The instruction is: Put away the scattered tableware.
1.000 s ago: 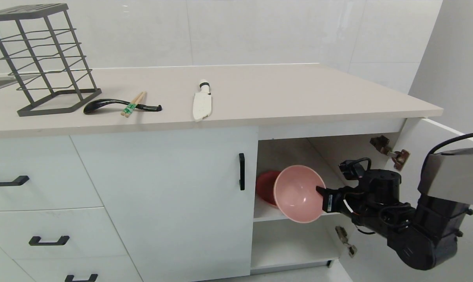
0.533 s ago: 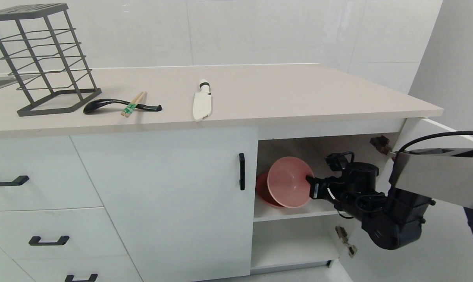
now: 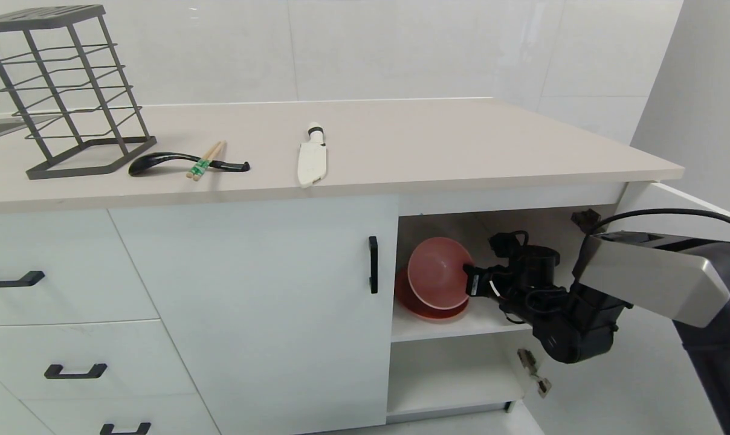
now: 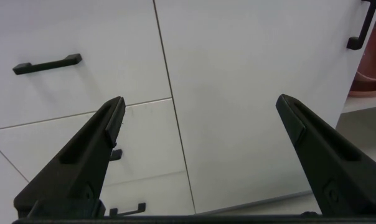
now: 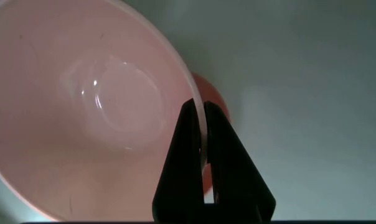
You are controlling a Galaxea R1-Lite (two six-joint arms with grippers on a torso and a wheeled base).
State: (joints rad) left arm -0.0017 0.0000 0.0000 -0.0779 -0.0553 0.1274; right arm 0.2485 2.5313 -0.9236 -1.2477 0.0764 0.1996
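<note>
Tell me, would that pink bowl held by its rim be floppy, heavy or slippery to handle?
Held tilted by one pinch on its rim, the pink bowl shows no bend, so it is probably stiff and fairly light. Its glossy inside suggests it could slip in the right gripper.

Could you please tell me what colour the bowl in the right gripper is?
Pale pink bowl, clearest in the right wrist view.

Kitchen: beige countertop [image 3: 431,139], tiled wall [image 3: 401,48], white drawers [image 3: 57,272] and cupboard [image 3: 425,329] below; wire rack [image 3: 41,18], knife [image 3: 312,162], chopsticks [image 3: 206,160] on top; pink bowl [image 3: 434,272] inside.
</note>
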